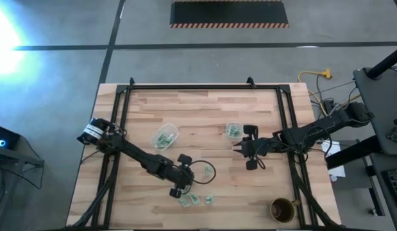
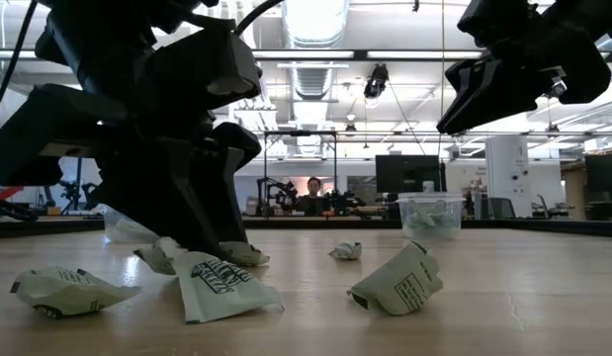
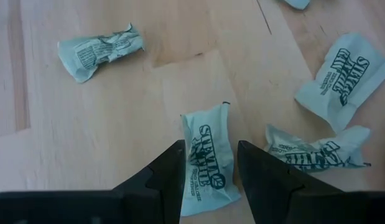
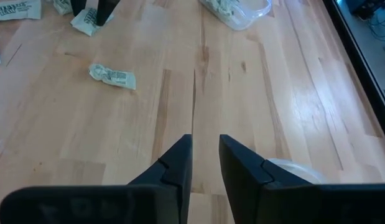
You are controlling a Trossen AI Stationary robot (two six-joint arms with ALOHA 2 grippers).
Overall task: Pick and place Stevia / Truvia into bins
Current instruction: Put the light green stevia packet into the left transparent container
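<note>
Left end effector straddling a Stevia packet, right one hanging empty by the smaller bin

The left end effector (image 3: 208, 177) stands low over the bench (image 1: 204, 125) with its fingers parted and a green-and-white Stevia packet (image 3: 208, 158) lying between the tips, not visibly pinched yet. The packet looks light, limp and crumpled, likely to slide or fold; I would take it across its narrow middle. More packets (image 3: 341, 78) lie loose just beside it and one (image 3: 100, 50) lies farther off. The right end effector (image 4: 205, 158) hangs above bare wood, fingers narrowly apart and holding nothing, near the smaller bin (image 1: 233, 131); the larger bin (image 1: 165, 136) sits near the left arm, both already hold packets
</note>
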